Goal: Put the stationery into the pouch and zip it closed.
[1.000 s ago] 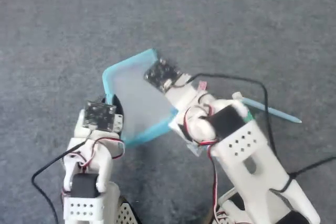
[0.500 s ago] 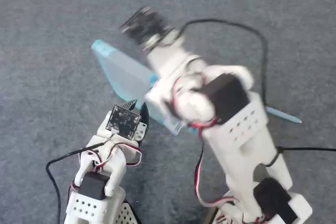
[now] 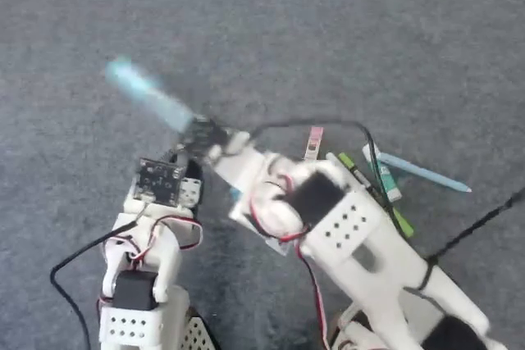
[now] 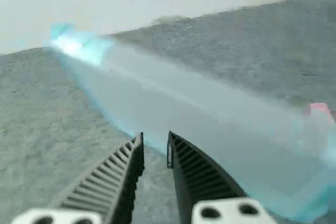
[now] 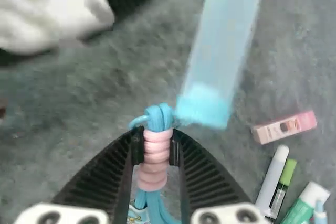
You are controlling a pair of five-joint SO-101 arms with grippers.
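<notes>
The translucent blue pouch (image 3: 148, 94) swings in the air, blurred, above the table's left half. My right gripper (image 3: 202, 132) is shut on its pink zipper pull (image 5: 155, 153), with the blue cord bunched above the fingertips and the pouch (image 5: 223, 45) stretching away from it. My left gripper (image 4: 155, 148) sits just under the pouch (image 4: 199, 114), slightly open with nothing between its fingers. On the mat to the right lie a pink eraser (image 3: 313, 142), a green marker (image 3: 354, 170), a green-and-white tube (image 3: 387, 184) and a light blue pen (image 3: 426, 173).
Grey mat (image 3: 74, 55) covers the whole table. The right arm's white body (image 3: 344, 227) and its black cable cross over part of the stationery. The left arm's base (image 3: 135, 301) stands at the front left.
The right gripper has swung the pouch left through the air, uncovering the stationery. The left gripper, beside the pouch's edge a second ago, now has nothing in it.
</notes>
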